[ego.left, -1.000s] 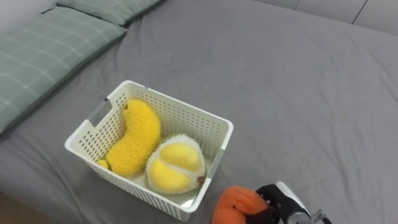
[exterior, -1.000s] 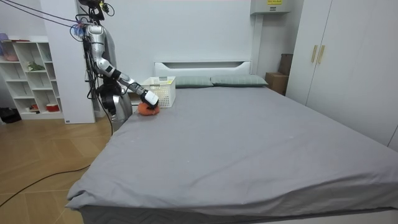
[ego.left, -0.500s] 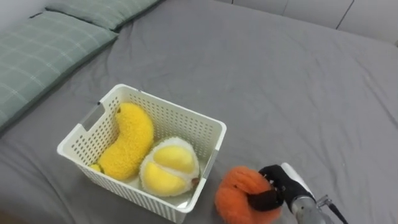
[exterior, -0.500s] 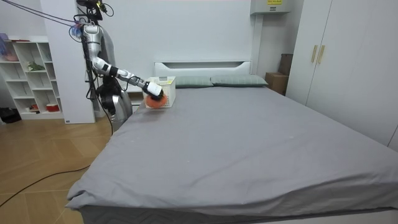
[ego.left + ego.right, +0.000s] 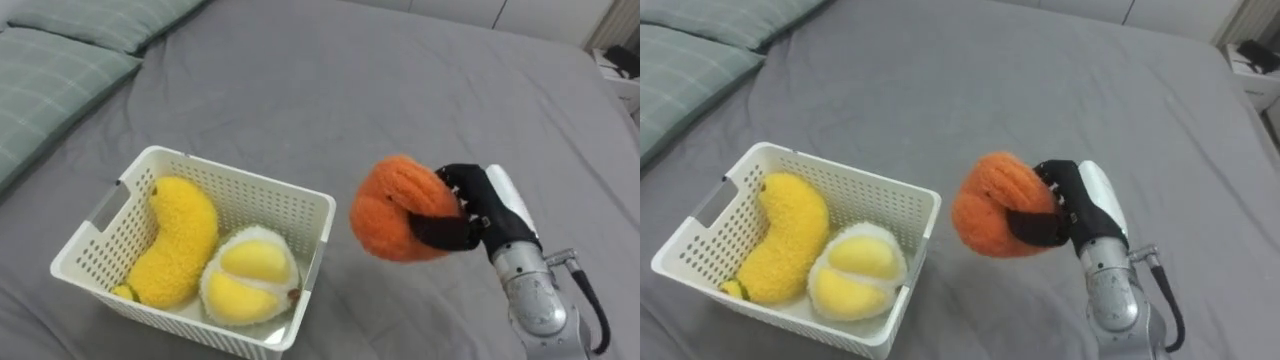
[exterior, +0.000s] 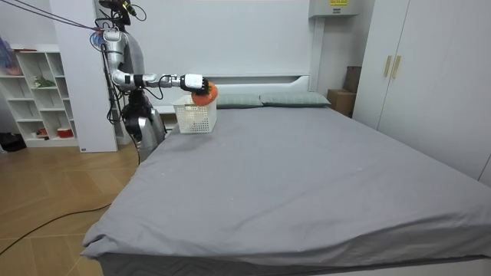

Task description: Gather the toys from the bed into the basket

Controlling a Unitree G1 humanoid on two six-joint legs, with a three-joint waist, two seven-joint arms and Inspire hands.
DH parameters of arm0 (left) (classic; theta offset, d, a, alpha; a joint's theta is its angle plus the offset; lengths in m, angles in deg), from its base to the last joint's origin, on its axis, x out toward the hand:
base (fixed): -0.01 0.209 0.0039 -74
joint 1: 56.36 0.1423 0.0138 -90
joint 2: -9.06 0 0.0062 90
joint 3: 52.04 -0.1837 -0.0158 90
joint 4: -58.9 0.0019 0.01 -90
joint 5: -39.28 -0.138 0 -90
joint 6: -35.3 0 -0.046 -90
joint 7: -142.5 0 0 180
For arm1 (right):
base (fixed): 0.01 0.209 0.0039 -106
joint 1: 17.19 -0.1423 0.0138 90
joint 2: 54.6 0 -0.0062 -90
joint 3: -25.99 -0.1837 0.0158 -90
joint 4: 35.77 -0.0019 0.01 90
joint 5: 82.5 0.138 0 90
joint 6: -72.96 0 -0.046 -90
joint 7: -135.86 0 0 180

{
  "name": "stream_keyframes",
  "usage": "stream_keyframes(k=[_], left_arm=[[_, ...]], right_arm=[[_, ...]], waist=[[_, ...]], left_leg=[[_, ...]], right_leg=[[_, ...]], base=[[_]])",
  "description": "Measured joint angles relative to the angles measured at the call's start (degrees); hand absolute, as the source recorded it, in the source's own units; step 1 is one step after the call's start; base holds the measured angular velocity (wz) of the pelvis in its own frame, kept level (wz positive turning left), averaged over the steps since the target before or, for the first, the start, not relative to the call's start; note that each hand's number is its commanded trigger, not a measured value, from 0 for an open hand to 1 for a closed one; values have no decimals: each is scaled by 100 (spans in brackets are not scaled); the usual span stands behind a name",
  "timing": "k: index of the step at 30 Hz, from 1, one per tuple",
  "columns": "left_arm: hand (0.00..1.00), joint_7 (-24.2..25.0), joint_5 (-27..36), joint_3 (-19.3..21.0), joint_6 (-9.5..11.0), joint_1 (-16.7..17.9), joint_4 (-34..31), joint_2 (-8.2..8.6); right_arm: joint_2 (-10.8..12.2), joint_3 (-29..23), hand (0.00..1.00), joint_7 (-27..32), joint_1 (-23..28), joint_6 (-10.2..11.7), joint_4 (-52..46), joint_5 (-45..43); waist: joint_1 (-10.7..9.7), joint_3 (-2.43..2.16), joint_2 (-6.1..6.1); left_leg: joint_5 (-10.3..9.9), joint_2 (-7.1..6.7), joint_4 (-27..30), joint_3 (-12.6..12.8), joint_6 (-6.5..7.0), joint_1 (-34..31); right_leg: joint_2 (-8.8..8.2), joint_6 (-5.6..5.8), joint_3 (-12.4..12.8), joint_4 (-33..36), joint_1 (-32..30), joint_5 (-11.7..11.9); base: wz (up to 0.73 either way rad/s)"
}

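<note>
Robot's right hand (image 5: 470,205) grips an orange plush toy (image 5: 395,208) in the air, just right of the white basket (image 5: 300,215) on the grey bed (image 5: 330,90)

Green checked pillows (image 5: 50,80) lie at the head of the bed; white wardrobe (image 6: 430,77) right; shelf unit (image 6: 34,92) and wooden floor (image 6: 54,192) left.

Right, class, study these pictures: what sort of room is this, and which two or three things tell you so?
Most likely a bedroom: a wide bed under a grey sheet, green checked pillows at its head, and a tall pale wardrobe along the wall beside it.
</note>
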Motion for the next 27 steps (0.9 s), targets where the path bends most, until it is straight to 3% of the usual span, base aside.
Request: stream_keyframes(k=[10,14,21,27], left_arm=[[0,7,-51,110,-2,-52,198,-32],[0,2,-36,60,1,-82,169,-42],[0,139,-45,-63,-23,-180,130,-44],[0,148,-40,-125,-25,-237,130,-48]], right_arm=[[2,3,100,-243,-387,1,-554,-13],[-1,77,100,-248,-593,-1,-790,-27],[-6,538,100,-589,-789,-258,-1304,-264],[-1,847,100,-800,-838,-267,-1465,-254]], waist=[[29,26,70],[150,30,83],[349,-11,21],[564,-24,-11]], left_leg=[[-1,6,-15,-1,-1,20],[-3,15,-13,20,-4,18],[-3,13,6,4,-4,-34],[-2,9,-12,-23,-3,-42]], right_leg=[[1,0,4,2,12,-1],[10,0,13,2,1,0],[10,0,29,7,-36,0],[7,0,39,7,-48,0]], base=[[0],[-3],[0],[1]])
